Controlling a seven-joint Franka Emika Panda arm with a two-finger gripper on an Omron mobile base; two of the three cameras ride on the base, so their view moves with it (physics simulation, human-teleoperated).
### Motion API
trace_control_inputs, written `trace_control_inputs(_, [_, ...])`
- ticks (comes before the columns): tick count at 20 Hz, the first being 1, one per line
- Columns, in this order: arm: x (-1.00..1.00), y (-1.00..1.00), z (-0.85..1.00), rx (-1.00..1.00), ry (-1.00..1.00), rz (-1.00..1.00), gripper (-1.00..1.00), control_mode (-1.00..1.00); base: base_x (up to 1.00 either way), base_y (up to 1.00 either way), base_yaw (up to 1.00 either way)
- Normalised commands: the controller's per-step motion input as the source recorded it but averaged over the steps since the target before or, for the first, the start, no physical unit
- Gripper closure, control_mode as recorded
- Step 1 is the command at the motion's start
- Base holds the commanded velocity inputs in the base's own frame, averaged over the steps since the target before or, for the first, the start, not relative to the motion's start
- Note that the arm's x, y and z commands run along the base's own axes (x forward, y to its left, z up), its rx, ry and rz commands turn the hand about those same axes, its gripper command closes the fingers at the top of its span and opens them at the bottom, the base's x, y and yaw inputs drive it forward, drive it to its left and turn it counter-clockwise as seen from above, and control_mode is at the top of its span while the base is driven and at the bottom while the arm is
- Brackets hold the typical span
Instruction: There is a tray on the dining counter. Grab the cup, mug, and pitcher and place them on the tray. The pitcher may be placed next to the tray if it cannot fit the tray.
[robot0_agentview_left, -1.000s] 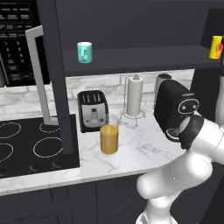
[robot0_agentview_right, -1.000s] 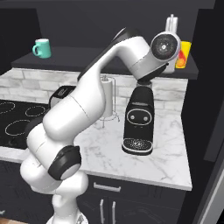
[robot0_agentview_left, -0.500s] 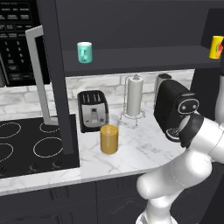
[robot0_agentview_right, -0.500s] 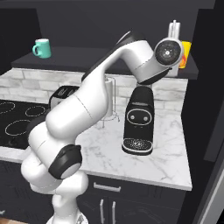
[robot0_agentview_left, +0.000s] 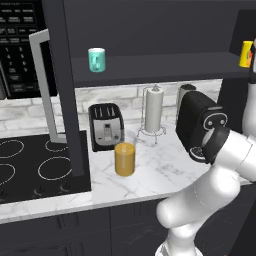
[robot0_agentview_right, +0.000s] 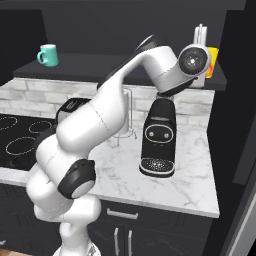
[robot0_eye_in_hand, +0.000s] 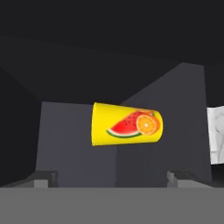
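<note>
A: Where do we see the small bright yellow handleless cup with the fruit print on its side?

B: It stands on the dark upper shelf, at the far right end. In the hand view it appears turned on its side (that camera is rolled), between the two finger tips, not touching them.

A: And the two-finger gripper of the white arm?

B: Its fingers stand wide apart, with nothing between them. The hand is raised to the shelf, near the cup.

A: The other vessels?

B: We see the small teal mug with the whitish rim on the same shelf, far to the left. The tall amber-orange glass pitcher stands on the white marble counter, just in front of the black toaster.
</note>
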Motion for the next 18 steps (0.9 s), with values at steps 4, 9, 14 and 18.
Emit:
trace_control_inputs(4, [0.22, -0.1, 0.0, 0.0, 0.0, 0.0, -1.0, -1.0, 0.0, 0.0, 0.0])
trace_control_inputs(9, [0.18, -0.11, 0.0, 0.0, 0.0, 0.0, -1.0, -1.0, 0.0, 0.0, 0.0])
trace_control_inputs(14, [0.17, -0.14, 0.0, 0.0, 0.0, 0.0, -1.0, -1.0, 0.0, 0.0, 0.0])
trace_control_inputs(18, [0.17, -0.14, 0.0, 0.0, 0.01, 0.0, -1.0, -1.0, 0.0, 0.0, 0.0])
